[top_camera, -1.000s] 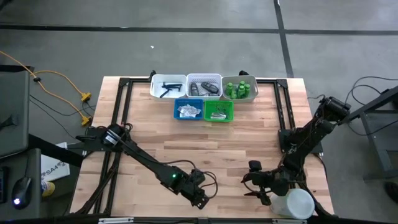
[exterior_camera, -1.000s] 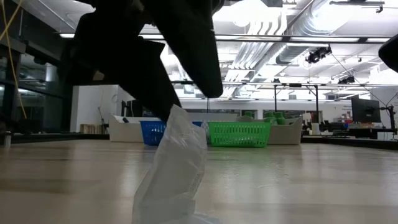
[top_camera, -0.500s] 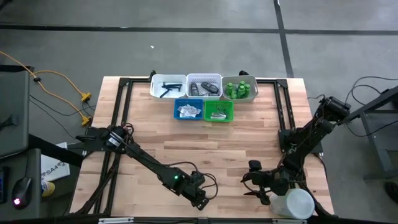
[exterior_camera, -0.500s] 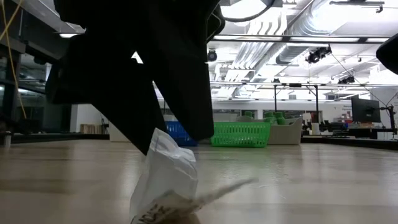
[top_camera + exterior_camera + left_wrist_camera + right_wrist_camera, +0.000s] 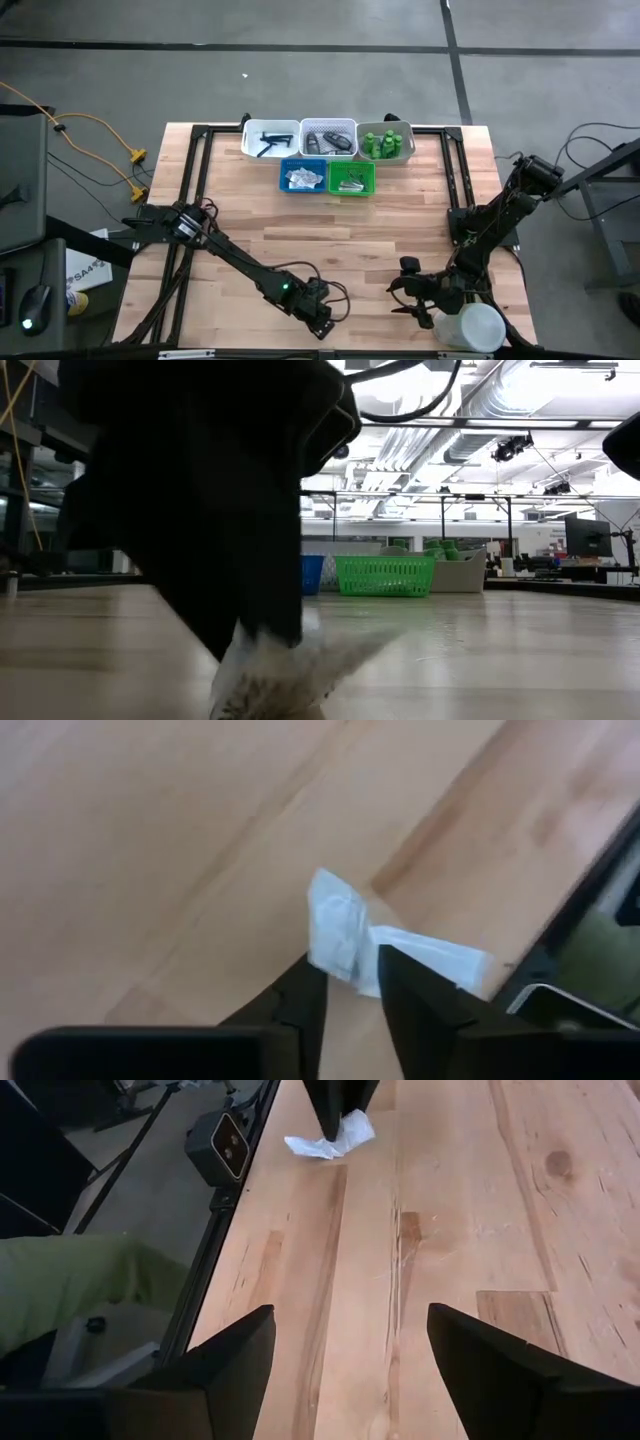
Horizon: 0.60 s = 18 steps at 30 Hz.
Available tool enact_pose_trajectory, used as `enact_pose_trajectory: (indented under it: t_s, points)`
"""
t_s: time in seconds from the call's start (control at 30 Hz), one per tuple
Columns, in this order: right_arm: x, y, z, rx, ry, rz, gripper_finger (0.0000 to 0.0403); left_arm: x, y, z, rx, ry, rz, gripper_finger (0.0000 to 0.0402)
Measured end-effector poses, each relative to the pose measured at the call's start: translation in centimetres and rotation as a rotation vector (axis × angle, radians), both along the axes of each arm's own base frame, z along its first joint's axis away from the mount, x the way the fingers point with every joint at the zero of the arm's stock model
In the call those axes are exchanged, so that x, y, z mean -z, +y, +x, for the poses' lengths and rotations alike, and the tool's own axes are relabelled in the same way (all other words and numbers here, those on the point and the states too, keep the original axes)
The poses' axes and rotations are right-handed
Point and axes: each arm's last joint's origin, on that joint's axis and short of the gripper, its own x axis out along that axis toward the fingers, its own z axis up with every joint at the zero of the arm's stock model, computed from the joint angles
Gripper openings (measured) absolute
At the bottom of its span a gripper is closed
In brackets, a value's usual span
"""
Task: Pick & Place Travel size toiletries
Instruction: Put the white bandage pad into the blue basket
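Left gripper (image 5: pixel 345 982) is pinching a crumpled clear packet (image 5: pixel 340 935) against the table (image 5: pixel 380 225); the high view is hiding that packet beneath the arm. Right gripper (image 5: pixel 350 1340) is hovering with fingers spread wide, empty, beside the white container (image 5: pixel 470 327).

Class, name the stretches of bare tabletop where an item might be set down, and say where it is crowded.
The widest bare patch is mid-table, between the baskets and both arms. Crowded: the far edge, with the white baskets, blue basket and green basket; and the near edge, around the left hand, its clear packet, the right hand and the white container.
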Motion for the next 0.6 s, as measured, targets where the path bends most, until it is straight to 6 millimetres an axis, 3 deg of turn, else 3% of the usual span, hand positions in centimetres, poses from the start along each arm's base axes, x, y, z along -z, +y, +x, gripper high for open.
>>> enact_pose_trajectory:
  t_s: [0.23, 0.47, 0.6]
  points:
    - [0.0, 0.0, 0.0, 0.000, -0.004, 0.005, 0.0256, -0.1, 0.1, 0.1, 0.033, -0.038, 0.056, 0.0009]
    - [-0.1, 0.0, 0.0, 0.013, 0.002, 0.023, 0.0256, -0.2, 0.6, -0.2, 0.086, -0.057, 0.190, 0.0003]
    - [-0.1, 0.0, 0.1, 0.046, -0.006, 0.035, 0.0256, -2.3, 2.3, -1.2, 0.037, -0.044, 0.362, 0.0002]
